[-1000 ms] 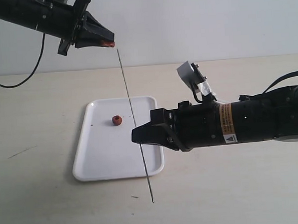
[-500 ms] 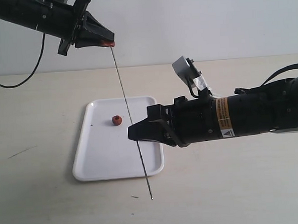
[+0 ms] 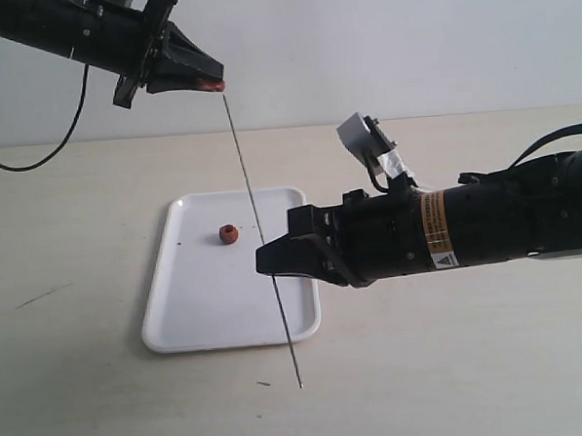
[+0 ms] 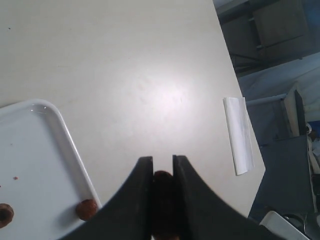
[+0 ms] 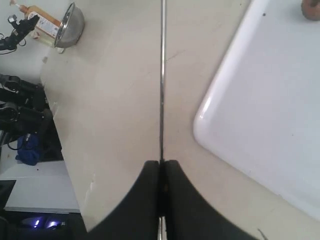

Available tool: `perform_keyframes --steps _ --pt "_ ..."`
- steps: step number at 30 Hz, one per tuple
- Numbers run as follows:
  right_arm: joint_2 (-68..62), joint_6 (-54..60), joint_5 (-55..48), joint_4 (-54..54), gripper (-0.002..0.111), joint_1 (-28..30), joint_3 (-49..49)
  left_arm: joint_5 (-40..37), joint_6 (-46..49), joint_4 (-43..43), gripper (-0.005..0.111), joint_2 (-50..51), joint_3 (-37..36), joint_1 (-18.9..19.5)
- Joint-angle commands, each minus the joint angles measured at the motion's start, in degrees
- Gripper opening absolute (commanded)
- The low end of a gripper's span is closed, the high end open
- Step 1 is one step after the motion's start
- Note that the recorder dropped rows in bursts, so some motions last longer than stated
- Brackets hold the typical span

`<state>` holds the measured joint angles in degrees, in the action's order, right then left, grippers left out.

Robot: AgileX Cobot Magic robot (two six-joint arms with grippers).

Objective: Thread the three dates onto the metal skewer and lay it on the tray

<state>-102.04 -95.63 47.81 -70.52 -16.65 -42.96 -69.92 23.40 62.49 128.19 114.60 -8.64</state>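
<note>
My left gripper [image 3: 214,82] hangs high above the table's back left, shut on a reddish-brown date [image 3: 210,84], dark between the jaws in the left wrist view [image 4: 162,177]. My right gripper [image 3: 264,260] is shut on the thin metal skewer [image 3: 257,220], which stands steeply over the white tray [image 3: 193,301]. The skewer's upper tip sits just below and right of the held date. A second date [image 3: 228,234] lies on the tray. In the left wrist view another date [image 4: 86,209] shows at the tray's rim [image 4: 65,135]. The right wrist view shows the skewer [image 5: 161,75] running out from the shut gripper [image 5: 161,164].
The skewer's lower end hangs past the tray's front edge above the beige table [image 3: 455,366]. A white strip [image 4: 239,135] lies near the table's edge. A metal bowl [image 5: 70,20] and a bottle [image 5: 42,22] stand on the table.
The right gripper has shifted slightly left with the skewer; its upper tip swung toward the held date, then eased back a little. The left gripper has stayed still.
</note>
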Motion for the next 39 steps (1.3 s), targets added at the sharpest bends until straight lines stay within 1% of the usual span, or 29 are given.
perform_keyframes --steps 1,8,20,27,39 --pt "-0.1 1.1 -0.8 0.5 0.0 0.3 -0.4 0.0 0.0 0.3 0.0 -0.5 0.0 -0.6" --pt "-0.1 1.4 -0.5 0.5 0.0 0.3 -0.4 0.0 0.1 -0.2 0.0 -0.5 0.0 -1.9" --pt "-0.1 1.2 1.0 -0.7 0.0 0.3 -0.4 0.0 0.4 -1.1 0.0 -0.5 0.0 -2.0" --pt "-0.1 1.2 1.0 -0.5 0.0 0.3 -0.4 0.0 0.4 -4.9 0.0 -0.5 0.0 -2.0" --pt "-0.1 1.2 1.0 -1.1 0.0 0.3 -0.4 0.0 0.4 -4.9 0.0 -0.5 0.0 -1.8"
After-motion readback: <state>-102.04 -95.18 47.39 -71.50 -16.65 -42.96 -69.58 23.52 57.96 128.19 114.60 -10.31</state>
